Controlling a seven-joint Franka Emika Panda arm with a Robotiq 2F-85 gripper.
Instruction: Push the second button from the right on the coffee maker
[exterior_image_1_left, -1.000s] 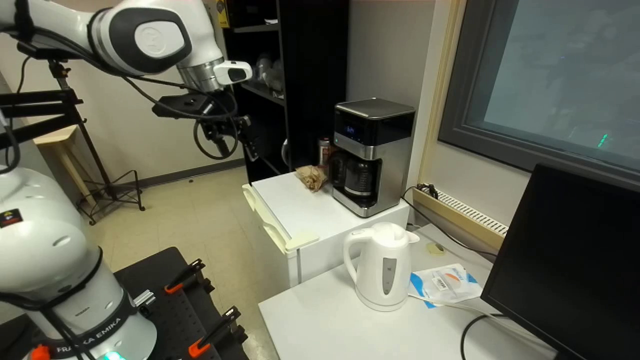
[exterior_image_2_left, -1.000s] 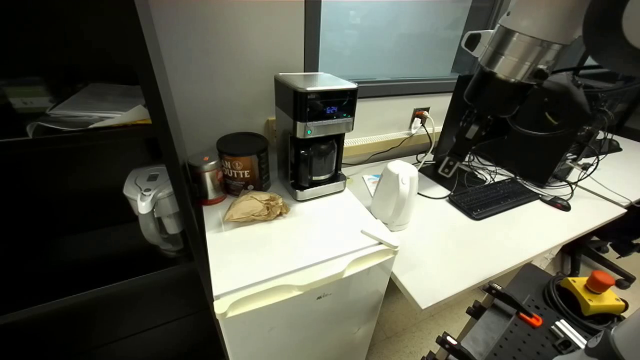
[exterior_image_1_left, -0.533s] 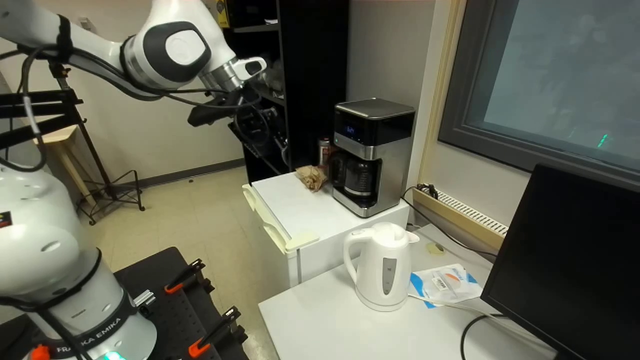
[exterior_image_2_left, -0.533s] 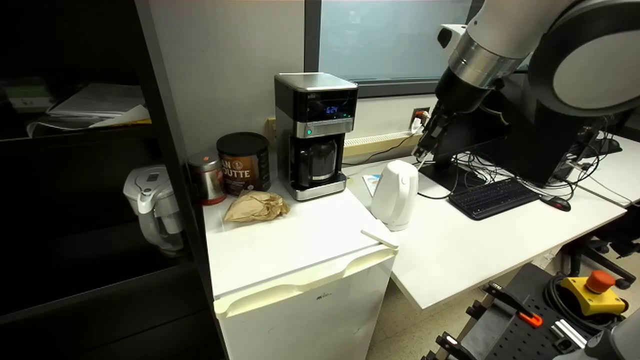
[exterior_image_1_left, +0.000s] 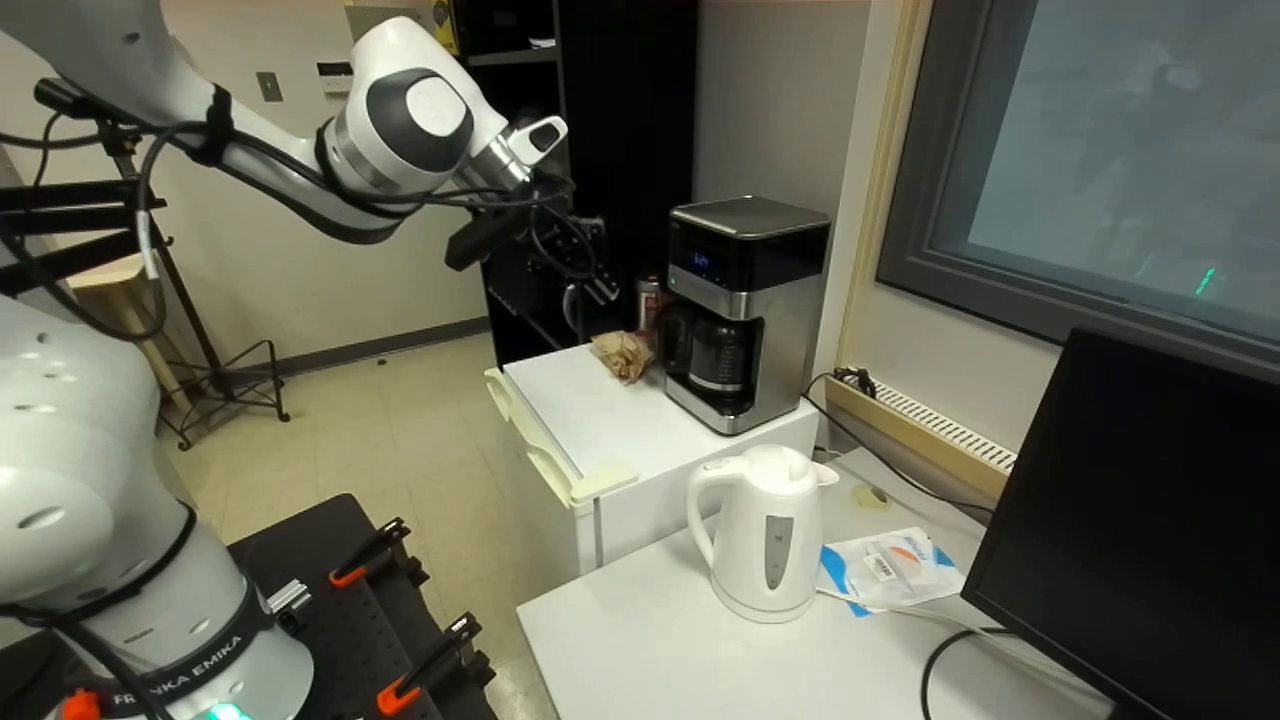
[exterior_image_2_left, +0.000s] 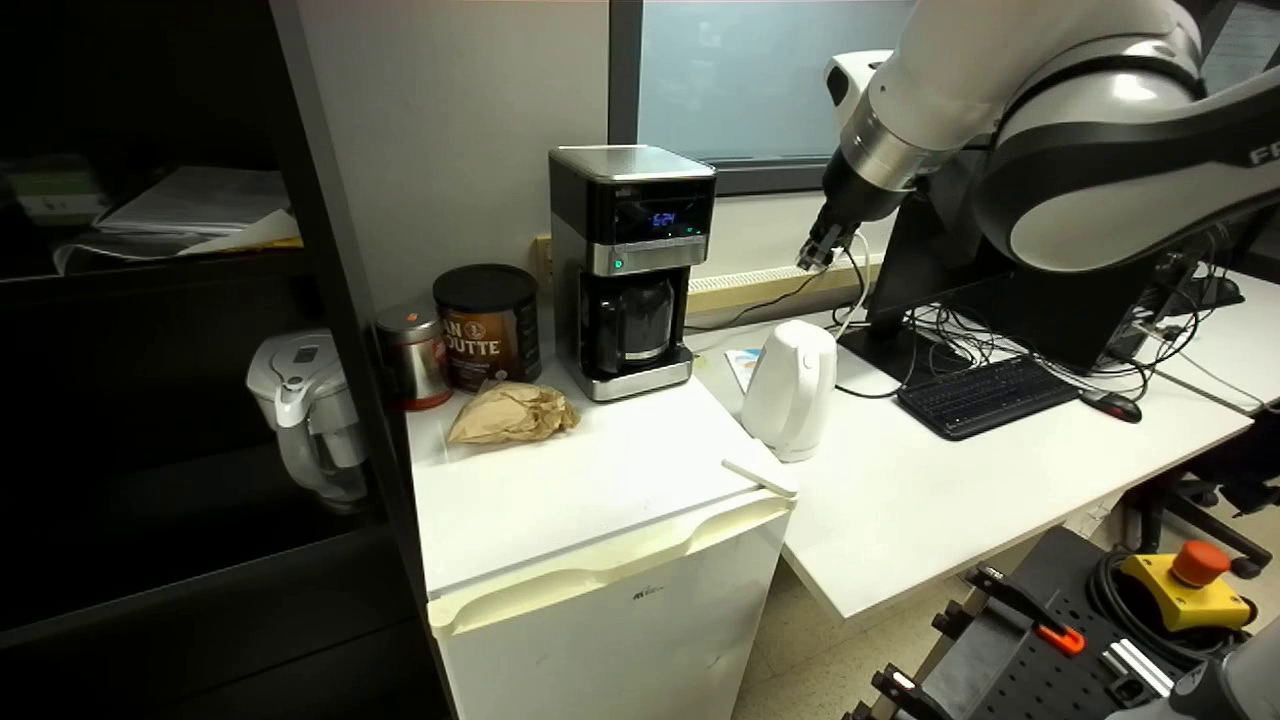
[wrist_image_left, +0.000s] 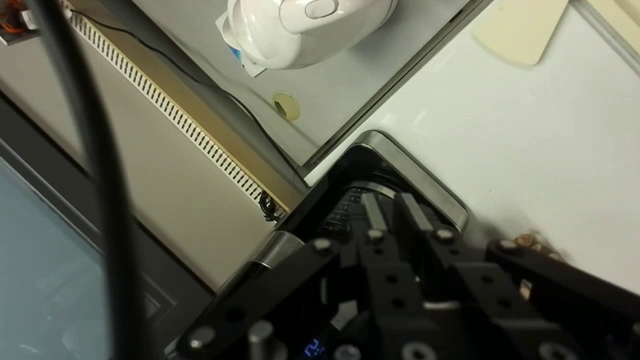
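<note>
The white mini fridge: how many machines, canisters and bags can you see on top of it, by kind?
Machines: 1, the coffee maker
Canisters: 2, the large dark canister and the silver-and-red canister
Bags: 1, the brown paper bag
Total: 4

Your arm (exterior_image_1_left: 385, 172) is glossy white, with a dark ring (exterior_image_1_left: 391, 125) around one white oval (exterior_image_1_left: 437, 107) and a silver collar (exterior_image_2_left: 888, 150). Black cables (exterior_image_1_left: 430, 198) run along it. Your base (exterior_image_1_left: 185, 610) wears FRANKA EMIKA lettering (exterior_image_1_left: 213, 658); silver screws (wrist_image_left: 322, 244) stud your black end effector (wrist_image_left: 391, 210).
</note>
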